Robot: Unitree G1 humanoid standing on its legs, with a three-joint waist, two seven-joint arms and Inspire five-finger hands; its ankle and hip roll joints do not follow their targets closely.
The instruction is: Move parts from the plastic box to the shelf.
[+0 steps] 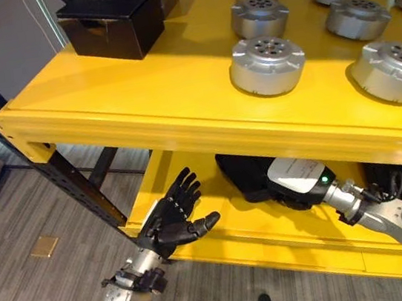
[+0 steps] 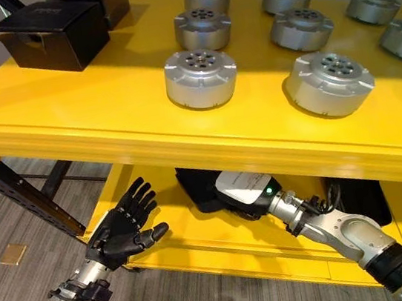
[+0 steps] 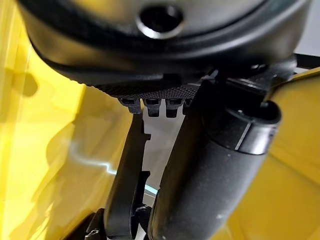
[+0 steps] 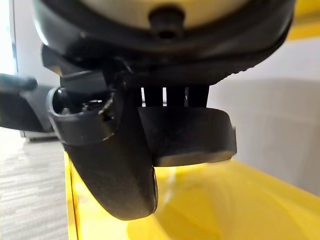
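Right arm under the shelf, left hand spread wide

My left hand (image 1: 174, 218) hangs in front of the yellow shelf's (image 1: 141, 99) lower level, palm up, fingers straight and fanned, thumb out, holding nothing. My right arm reaches in under the top board; my right hand (image 4: 150, 150) is over the lower board, fingers curled round a dark flat part (image 4: 192, 135). Up top, silver round parts (image 1: 267, 65) stand in rows, apart from each other. A black box (image 1: 112, 21) sits at the shelf's far left corner.

Matt silvery metal parts (image 1: 267, 65) on glossy yellow shelf (image 1: 163, 96).
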